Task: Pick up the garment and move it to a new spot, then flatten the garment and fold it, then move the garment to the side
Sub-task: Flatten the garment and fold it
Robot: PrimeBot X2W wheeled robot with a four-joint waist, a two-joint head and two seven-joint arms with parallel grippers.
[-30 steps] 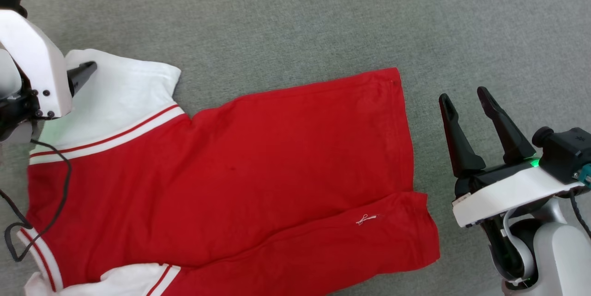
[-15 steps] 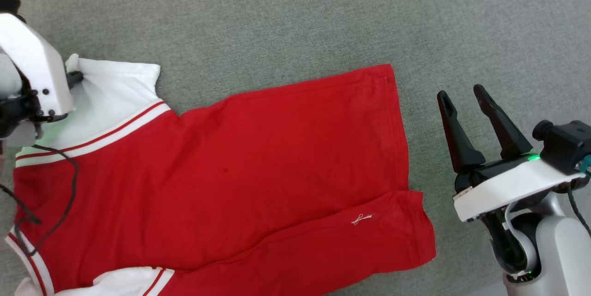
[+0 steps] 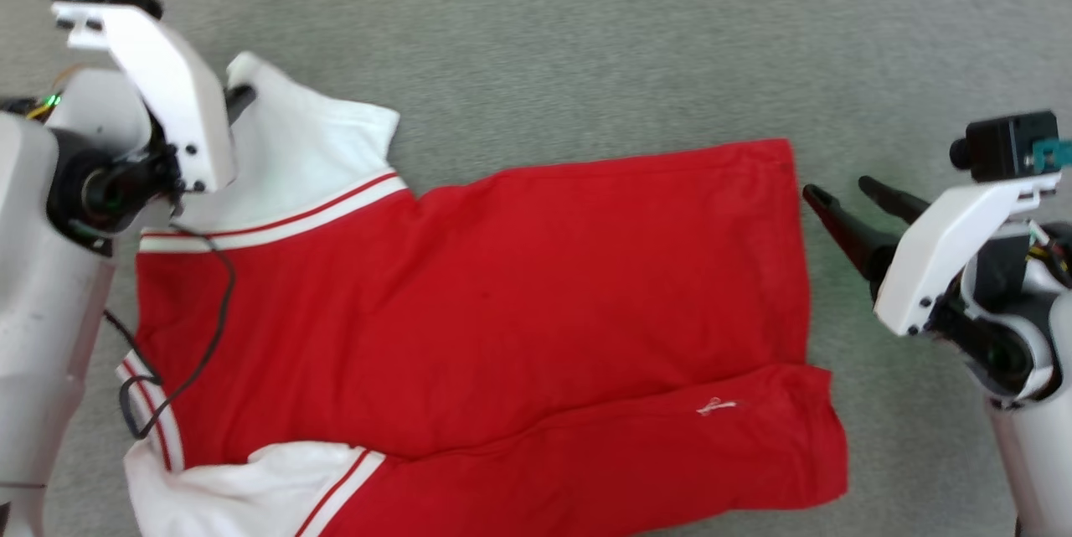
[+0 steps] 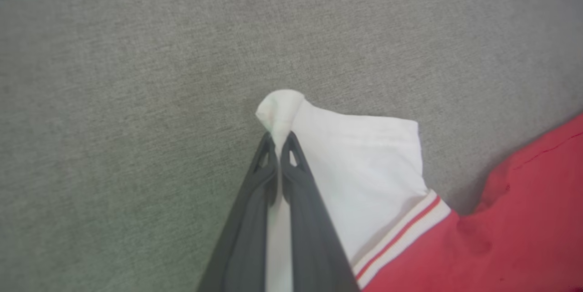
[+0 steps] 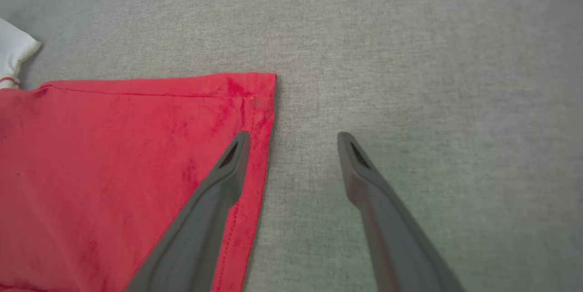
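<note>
A grey fabric surface [image 3: 586,34] spreads across the whole head view. On it a red shirt [image 3: 502,294] lies mostly flat, plain side up, with a strip along its near edge folded over. Its long axis runs side to side: the collar end is toward the robot's left and the hem [image 3: 796,252] toward its right. 1 white sleeve [image 3: 310,152] reaches away from the robot at the left, and its tip is pulled up into a small peak.

The left gripper [image 4: 278,139] has its 2 fingers pinched tight on that sleeve tip. The right gripper [image 3: 836,185] is spread wide and holds nothing. It sits just beside the far corner of the hem. In the right wrist view, 1 finger [image 5: 227,169] lies over the hem's stitched edge and the other over bare fabric.

The hem lies just left of the right gripper, the nearer arm, so a small shift left would probably let it grip that corner and stretch the shirt lengthwise
</note>
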